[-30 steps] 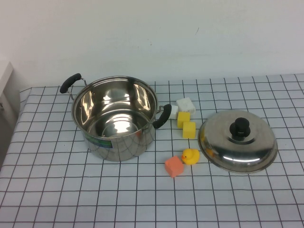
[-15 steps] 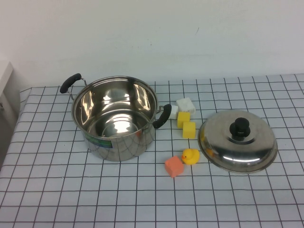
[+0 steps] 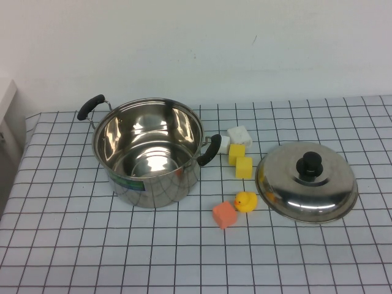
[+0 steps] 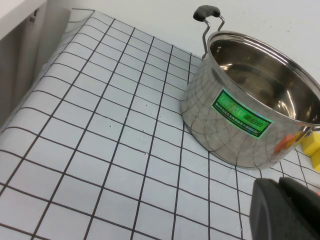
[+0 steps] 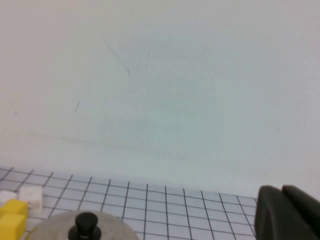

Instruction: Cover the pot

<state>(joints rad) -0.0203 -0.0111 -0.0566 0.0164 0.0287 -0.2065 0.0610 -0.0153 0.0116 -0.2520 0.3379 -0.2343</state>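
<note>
Left gripper (image 4: 285, 210): closed and empty, near pot (image 3: 149, 154)
Right gripper (image 5: 287, 212): likewise, beyond lid (image 3: 306, 181)
Blocks: two yellow (image 3: 240, 160), two white (image 3: 236, 137), one orange (image 3: 225, 214)
Ducks: one (image 3: 245, 201)

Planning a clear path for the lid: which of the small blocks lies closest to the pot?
The white block, beside the pot's right handle. The yellow and orange blocks sit farther off. Neither gripper shows in the high view.

pot (image 3: 148, 153) on the table's (image 3: 73, 257) left, lid (image 3: 306, 181) right, small blocks (image 3: 240, 160) between
</note>
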